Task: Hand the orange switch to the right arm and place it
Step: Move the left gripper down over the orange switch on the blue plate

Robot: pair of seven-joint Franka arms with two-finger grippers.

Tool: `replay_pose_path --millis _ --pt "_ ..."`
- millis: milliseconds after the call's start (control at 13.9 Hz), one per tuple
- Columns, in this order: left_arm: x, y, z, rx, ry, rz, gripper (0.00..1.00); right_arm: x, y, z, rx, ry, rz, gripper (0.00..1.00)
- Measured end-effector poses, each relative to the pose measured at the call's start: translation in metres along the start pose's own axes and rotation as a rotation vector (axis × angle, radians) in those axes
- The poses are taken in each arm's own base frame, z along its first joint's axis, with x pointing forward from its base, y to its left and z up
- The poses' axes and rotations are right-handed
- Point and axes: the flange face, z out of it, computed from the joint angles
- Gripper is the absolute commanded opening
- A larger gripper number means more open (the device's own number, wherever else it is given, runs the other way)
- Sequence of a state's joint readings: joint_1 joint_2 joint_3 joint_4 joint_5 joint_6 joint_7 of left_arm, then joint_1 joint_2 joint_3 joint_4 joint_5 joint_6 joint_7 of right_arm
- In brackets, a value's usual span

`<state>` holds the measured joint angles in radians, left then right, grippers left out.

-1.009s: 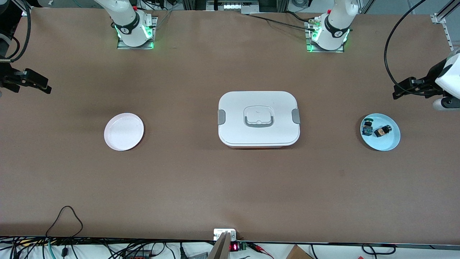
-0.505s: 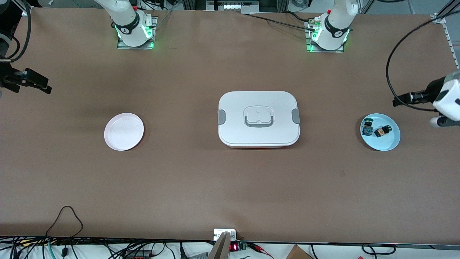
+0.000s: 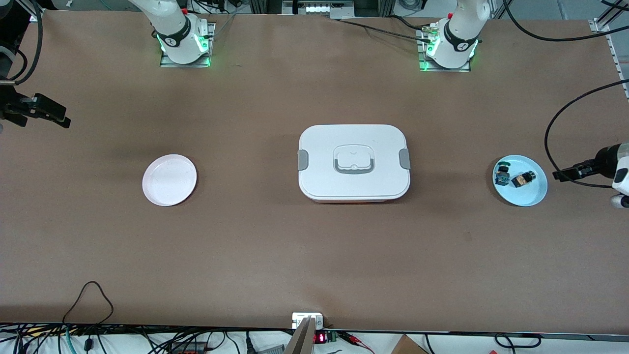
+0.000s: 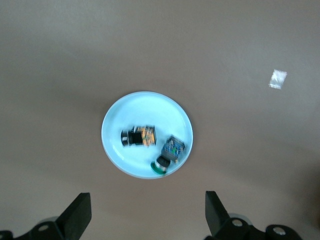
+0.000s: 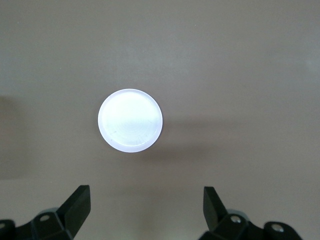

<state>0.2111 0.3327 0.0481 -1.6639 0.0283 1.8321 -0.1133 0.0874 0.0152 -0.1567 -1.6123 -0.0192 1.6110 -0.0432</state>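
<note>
Lying in the blue plate (image 3: 533, 196), the orange switch (image 3: 522, 179) blurs in the left wrist view; left gripper (image 4: 145, 215) and right gripper (image 5: 145, 212), partly cropped, gape wide, empty.

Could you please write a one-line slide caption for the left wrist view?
Open left claw above the blue plate holding the orange switch and a blue-and-green switch.

Blurring in the left wrist view, orange switch (image 4: 138, 136) possibly lying on its side, left gripper (image 3: 570, 173) partly running off the front view's edge.
</note>
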Motion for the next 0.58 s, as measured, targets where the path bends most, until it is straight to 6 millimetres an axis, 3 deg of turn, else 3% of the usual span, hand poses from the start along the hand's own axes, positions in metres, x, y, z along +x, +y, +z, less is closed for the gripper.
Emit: replay_pose_path --millis 288,577 --pt "0.001 -0.010 0.067 0.011 0.068 -0.014 1.00 0.000 0.000 0.000 0.000 -0.002 0.000 1.00" --pt "0.003 -0.033 0.151 -0.004 0.163 -0.044 0.99 -0.001 0.000 0.000 0.000 -0.005 0.000 1.00"
